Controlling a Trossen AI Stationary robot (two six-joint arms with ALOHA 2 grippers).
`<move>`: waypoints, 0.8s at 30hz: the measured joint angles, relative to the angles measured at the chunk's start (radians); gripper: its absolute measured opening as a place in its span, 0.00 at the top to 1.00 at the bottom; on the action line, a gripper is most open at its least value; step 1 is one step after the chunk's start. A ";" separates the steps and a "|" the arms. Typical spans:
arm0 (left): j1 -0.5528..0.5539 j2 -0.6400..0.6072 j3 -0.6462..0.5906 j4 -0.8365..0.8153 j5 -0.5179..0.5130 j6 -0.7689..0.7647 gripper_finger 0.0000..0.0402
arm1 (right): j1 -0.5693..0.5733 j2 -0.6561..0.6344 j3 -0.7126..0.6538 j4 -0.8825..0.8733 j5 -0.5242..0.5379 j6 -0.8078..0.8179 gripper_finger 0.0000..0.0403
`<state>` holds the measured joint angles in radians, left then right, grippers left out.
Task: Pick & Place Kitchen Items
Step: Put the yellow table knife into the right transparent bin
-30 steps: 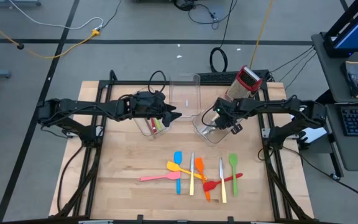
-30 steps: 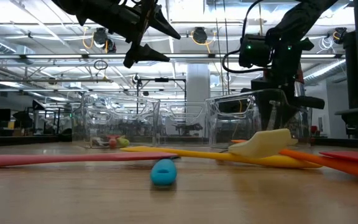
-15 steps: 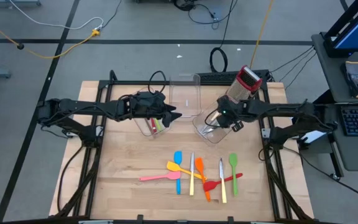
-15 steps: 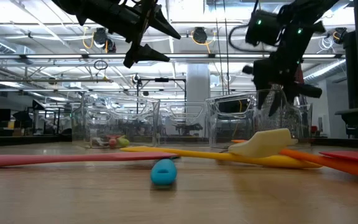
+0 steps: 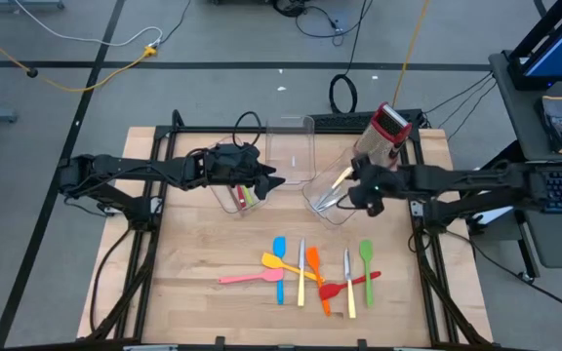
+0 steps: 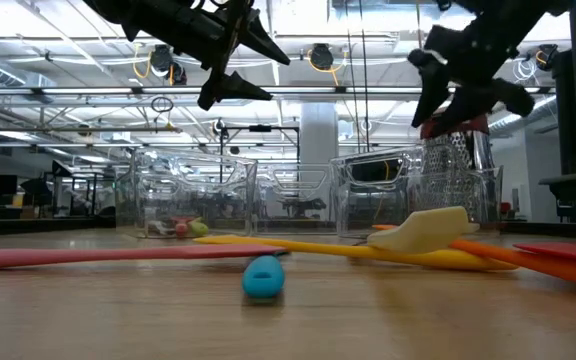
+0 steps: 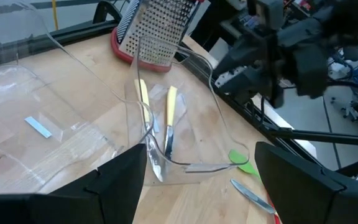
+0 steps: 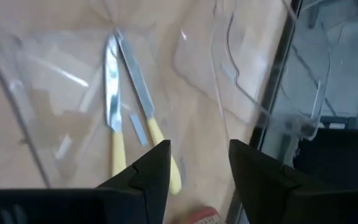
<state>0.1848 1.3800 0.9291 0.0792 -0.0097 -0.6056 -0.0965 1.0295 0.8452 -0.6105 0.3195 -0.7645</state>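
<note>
Right gripper (image 5: 367, 191) withdrawn rightward, fingers parted, empty, cutlery (image 8: 129, 118) below in bin (image 5: 322, 210)

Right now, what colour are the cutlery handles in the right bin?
Cream-yellow handles, clearest in the right wrist view.

The right gripper (image 5: 362, 191) hovers at a clear bin (image 5: 312, 202) holding cream-handled cutlery (image 5: 334, 187); colourful spatulas (image 5: 305, 272) lie nearer the table's front edge.
</note>
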 joint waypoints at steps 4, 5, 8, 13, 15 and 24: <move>-0.001 0.000 0.000 0.000 0.000 0.023 0.24 | 0.066 -0.019 0.000 -0.012 -0.001 0.068 0.64; -0.004 0.000 0.000 0.000 0.000 0.053 0.24 | 0.081 -0.020 0.000 -0.016 -0.002 0.088 0.66; -0.018 0.000 0.000 0.000 -0.004 0.144 0.24 | 0.126 -0.020 0.000 -0.021 -0.005 0.152 0.70; -0.062 0.000 0.000 0.002 -0.077 0.205 0.24 | 0.192 -0.020 0.000 -0.023 -0.005 0.257 0.80; -0.087 0.000 0.000 0.004 -0.105 0.220 0.24 | 0.217 -0.020 0.000 -0.024 -0.005 0.300 0.84; -0.148 0.000 -0.002 0.043 -0.051 0.298 0.24 | 0.334 -0.020 0.000 -0.023 -0.040 0.464 0.99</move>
<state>0.0368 1.3796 0.9272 0.1226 -0.0607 -0.3081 0.2377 1.0096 0.8452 -0.6334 0.2797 -0.3002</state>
